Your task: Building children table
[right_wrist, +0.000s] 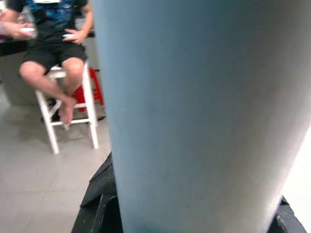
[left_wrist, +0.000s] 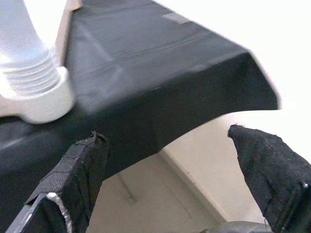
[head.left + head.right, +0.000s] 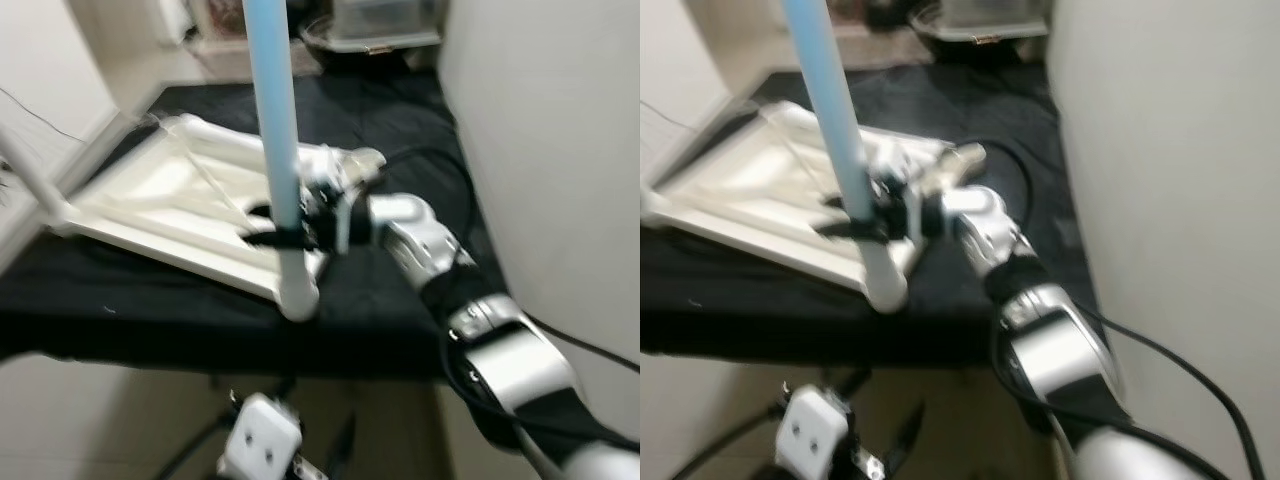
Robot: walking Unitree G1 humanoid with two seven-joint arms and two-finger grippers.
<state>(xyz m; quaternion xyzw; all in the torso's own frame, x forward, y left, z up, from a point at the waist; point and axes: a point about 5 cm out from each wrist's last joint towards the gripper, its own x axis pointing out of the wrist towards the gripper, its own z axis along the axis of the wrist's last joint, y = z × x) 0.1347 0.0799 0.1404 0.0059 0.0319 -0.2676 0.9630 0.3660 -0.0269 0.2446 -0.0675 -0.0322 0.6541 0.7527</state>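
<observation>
The white table top [image 3: 170, 200] lies upside down on a black-covered surface [image 3: 150, 320]. A light blue table leg [image 3: 272, 100] stands upright at its near corner, where its white threaded end [image 2: 31, 82] meets a white socket [image 3: 297, 290]. My right gripper [image 3: 290, 235] is shut on the blue leg just above the socket, and the leg [image 1: 204, 111] looms large in the right wrist view. My left gripper [image 2: 165, 136] hangs open below the near edge of the surface, holding nothing.
A white wall [image 3: 560, 130] runs close along the right. A clear container [image 3: 380, 25] sits at the back. Another white leg [image 3: 30, 170] sticks out at the far left. A person sits on a white stool [image 1: 68, 111] beyond.
</observation>
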